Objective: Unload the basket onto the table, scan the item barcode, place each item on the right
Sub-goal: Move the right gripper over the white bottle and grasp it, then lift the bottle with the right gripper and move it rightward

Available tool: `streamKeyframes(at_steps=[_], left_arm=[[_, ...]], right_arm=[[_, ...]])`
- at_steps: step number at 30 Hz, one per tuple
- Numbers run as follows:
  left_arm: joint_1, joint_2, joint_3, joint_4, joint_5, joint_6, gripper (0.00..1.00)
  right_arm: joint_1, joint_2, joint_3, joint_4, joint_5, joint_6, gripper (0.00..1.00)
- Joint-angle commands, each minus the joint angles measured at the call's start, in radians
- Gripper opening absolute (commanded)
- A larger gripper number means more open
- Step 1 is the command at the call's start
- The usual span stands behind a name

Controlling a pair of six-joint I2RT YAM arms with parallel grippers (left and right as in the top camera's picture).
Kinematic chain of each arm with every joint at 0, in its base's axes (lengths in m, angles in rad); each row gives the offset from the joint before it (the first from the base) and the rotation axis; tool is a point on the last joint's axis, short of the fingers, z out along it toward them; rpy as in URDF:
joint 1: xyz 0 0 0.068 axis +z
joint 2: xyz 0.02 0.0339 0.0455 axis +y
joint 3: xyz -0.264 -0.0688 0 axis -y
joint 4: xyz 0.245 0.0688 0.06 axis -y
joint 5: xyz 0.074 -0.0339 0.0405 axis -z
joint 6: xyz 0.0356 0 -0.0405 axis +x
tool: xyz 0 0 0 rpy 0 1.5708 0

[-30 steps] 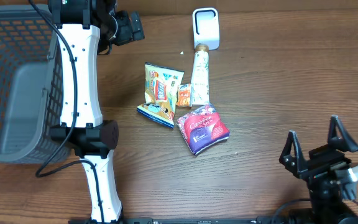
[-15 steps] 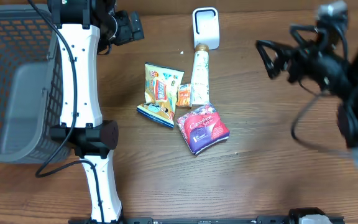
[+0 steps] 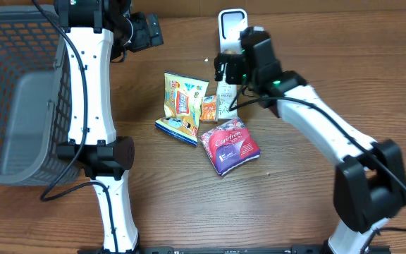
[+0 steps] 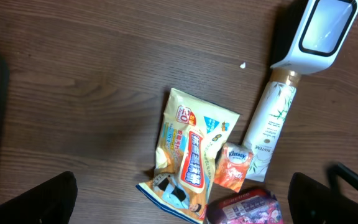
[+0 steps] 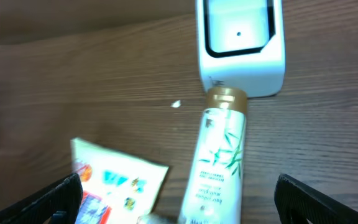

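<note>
A white scanner point(image 3: 232, 29) stands at the table's far edge. Just below it lies a white tube with a gold cap point(image 3: 226, 88), cap touching the scanner's base. Next to the tube are a yellow snack bag point(image 3: 182, 106), a small orange packet point(image 3: 208, 108) and a red tissue pack point(image 3: 230, 146). My right gripper point(image 3: 225, 69) hangs open over the tube's upper end; its wrist view shows the tube point(image 5: 219, 155) and the scanner point(image 5: 241, 43) between the wide jaws point(image 5: 188, 205). My left gripper point(image 3: 150, 32) is open at the far left, above bare wood, holding nothing point(image 4: 182, 205).
A large grey mesh basket point(image 3: 5, 85) fills the left side of the table. The left arm's white links point(image 3: 90, 92) run down beside it. Bare wood lies to the right of the items and along the front edge.
The right arm has swung from the near right, up across the right side, to above the tube by the scanner. Its jaws stayed open. The left arm and the items have not moved.
</note>
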Motion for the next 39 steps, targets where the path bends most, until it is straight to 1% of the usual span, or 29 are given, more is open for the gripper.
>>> streamKeyframes(at_steps=[1,5,9,13,14,16,19,20,23,24,25,29,31,32,37,39], left_arm=[[0.001,-0.009,0.006,-0.002,-0.003,0.0,1.0],[0.001,-0.009,0.006,-0.002,-0.003,0.0,1.0],[0.001,-0.009,0.006,-0.002,-0.003,0.0,1.0],[0.001,-0.009,0.006,-0.002,-0.003,0.0,1.0],[0.001,-0.009,0.006,-0.002,-0.003,0.0,1.0],[0.001,-0.009,0.006,-0.002,-0.003,0.0,0.99],[0.001,-0.009,0.006,-0.002,-0.003,0.0,1.0],[0.001,-0.009,0.006,-0.002,-0.003,0.001,1.0],[0.001,-0.01,0.006,-0.002,-0.003,0.001,1.0],[0.001,-0.009,0.006,-0.002,-0.003,0.0,1.0],[0.001,-0.009,0.006,-0.002,-0.003,0.001,1.0],[0.001,-0.009,0.006,-0.002,-0.003,0.0,1.0],[0.001,-0.009,0.006,-0.002,-0.003,0.0,1.0],[0.001,-0.009,0.006,-0.002,-0.003,0.001,1.0],[0.001,-0.009,0.006,-0.002,-0.003,0.001,1.0],[0.001,-0.009,0.006,-0.002,-0.003,0.0,0.99]], right_arm=[[0.006,0.051,0.033,0.068,0.165,0.017,0.99],[0.012,0.095,0.033,0.079,0.162,0.02,0.99],[0.035,0.178,0.032,0.125,0.162,0.02,0.98],[0.044,0.239,0.032,0.206,0.163,0.02,0.9],[0.044,0.252,0.032,0.228,0.164,0.02,0.9],[0.043,0.29,0.032,0.282,0.166,0.019,0.95],[0.042,0.333,0.032,0.298,0.166,0.0,0.95],[0.042,0.34,0.032,0.292,0.167,-0.007,0.93],[0.042,0.35,0.032,0.264,0.196,-0.007,0.82],[0.042,0.35,0.032,0.251,0.212,-0.006,0.77],[0.042,0.35,0.032,0.236,0.23,-0.006,0.64],[0.042,0.343,0.033,0.178,0.23,-0.006,0.46],[0.041,0.32,0.033,0.143,0.232,-0.006,0.42],[0.038,0.287,0.033,0.103,0.258,-0.006,0.35],[0.014,0.172,0.033,-0.049,0.366,-0.006,0.35],[-0.003,0.145,0.033,-0.103,0.38,-0.006,0.34]])
